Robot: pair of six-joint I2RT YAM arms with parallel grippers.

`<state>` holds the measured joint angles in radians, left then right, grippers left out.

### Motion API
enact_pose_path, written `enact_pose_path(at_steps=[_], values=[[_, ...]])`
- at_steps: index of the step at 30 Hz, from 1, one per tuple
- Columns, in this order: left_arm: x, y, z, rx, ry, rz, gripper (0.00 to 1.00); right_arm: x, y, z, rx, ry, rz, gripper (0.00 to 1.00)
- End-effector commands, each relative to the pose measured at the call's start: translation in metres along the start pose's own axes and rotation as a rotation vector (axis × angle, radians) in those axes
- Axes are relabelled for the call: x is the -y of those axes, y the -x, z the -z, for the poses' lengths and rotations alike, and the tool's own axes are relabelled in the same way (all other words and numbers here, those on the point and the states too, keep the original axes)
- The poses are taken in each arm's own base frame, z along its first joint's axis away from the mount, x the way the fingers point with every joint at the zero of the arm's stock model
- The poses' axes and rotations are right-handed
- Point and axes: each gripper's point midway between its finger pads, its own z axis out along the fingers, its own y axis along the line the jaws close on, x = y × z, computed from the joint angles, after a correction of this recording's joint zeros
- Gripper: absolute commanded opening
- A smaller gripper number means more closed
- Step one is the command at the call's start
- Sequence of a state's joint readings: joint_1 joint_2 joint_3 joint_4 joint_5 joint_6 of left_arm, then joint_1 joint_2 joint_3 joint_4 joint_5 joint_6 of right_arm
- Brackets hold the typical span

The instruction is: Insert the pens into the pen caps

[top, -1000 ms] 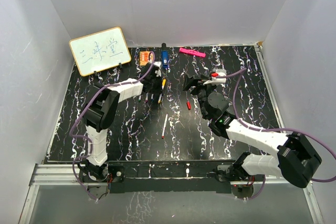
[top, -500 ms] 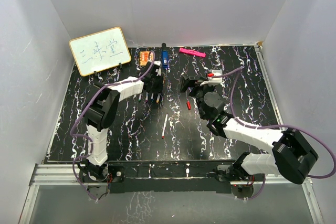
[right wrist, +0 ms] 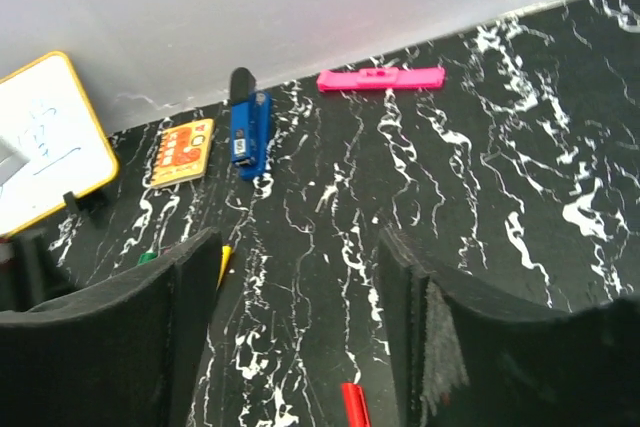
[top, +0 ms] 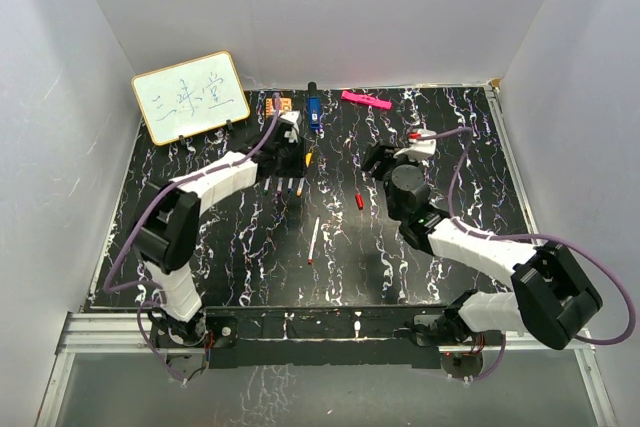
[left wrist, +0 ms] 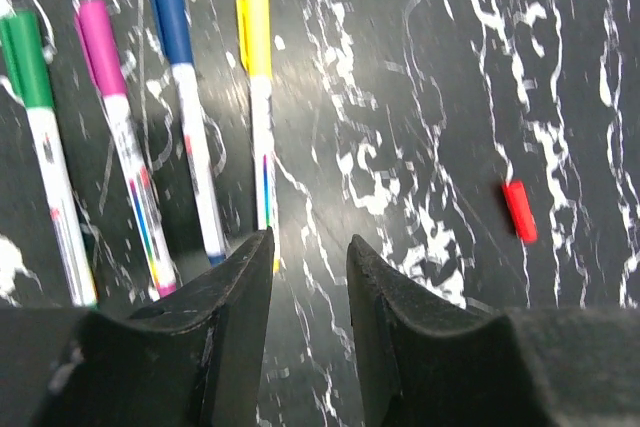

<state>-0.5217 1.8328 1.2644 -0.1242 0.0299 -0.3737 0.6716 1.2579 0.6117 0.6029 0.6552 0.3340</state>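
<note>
Overhead view looks down from behind — close wrist views share the red cap (left wrist: 519, 210).

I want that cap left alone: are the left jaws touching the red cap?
Apart. The left wrist view shows a plain gap between the left gripper and the red cap, which lies off to one side.

Capped pens (left wrist: 190, 137): you count four
Lone pen (top: 314, 240): you count one
Loose red cap (left wrist: 519, 210): one
Whiteboard (top: 190, 97): one
Pink bar (right wrist: 380, 78): one
Blue stapler (right wrist: 250, 134): one
Orange card (right wrist: 185, 151): one
</note>
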Motion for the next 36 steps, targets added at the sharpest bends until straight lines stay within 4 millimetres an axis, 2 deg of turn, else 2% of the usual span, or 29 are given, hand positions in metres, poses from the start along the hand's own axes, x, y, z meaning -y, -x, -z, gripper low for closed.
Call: enact_pose_path(at_steps=[1, 5, 9, 14, 20, 27, 31, 36], values=[[0.017, -0.039, 0.033, -0.080, -0.031, -0.067, 0.34, 0.016, -0.006, -0.016, -0.066, -0.022, -0.121, 0.56], [0.023, -0.086, 0.047, -0.207, -0.007, -0.140, 0.35, 0.030, -0.019, -0.021, -0.121, -0.080, -0.071, 0.53], [0.034, -0.116, 0.059, -0.278, -0.012, -0.166, 0.41, 0.040, -0.032, -0.022, -0.169, -0.132, -0.025, 0.51], [0.041, -0.131, 0.064, -0.306, 0.003, -0.182, 0.43, 0.038, -0.038, -0.018, -0.185, -0.114, -0.050, 0.51], [0.048, -0.150, 0.056, -0.358, 0.029, -0.212, 0.43, 0.036, -0.035, -0.015, -0.179, -0.094, -0.063, 0.51], [0.045, -0.169, 0.047, -0.421, 0.095, -0.269, 0.43, 0.037, -0.033, -0.012, -0.169, -0.088, -0.076, 0.51], [0.035, -0.179, 0.046, -0.452, 0.145, -0.283, 0.42, 0.036, -0.034, -0.011, -0.170, -0.080, -0.082, 0.51], [0.006, -0.187, 0.049, -0.501, 0.289, -0.330, 0.39, 0.033, -0.034, -0.012, -0.169, -0.071, -0.093, 0.51]])
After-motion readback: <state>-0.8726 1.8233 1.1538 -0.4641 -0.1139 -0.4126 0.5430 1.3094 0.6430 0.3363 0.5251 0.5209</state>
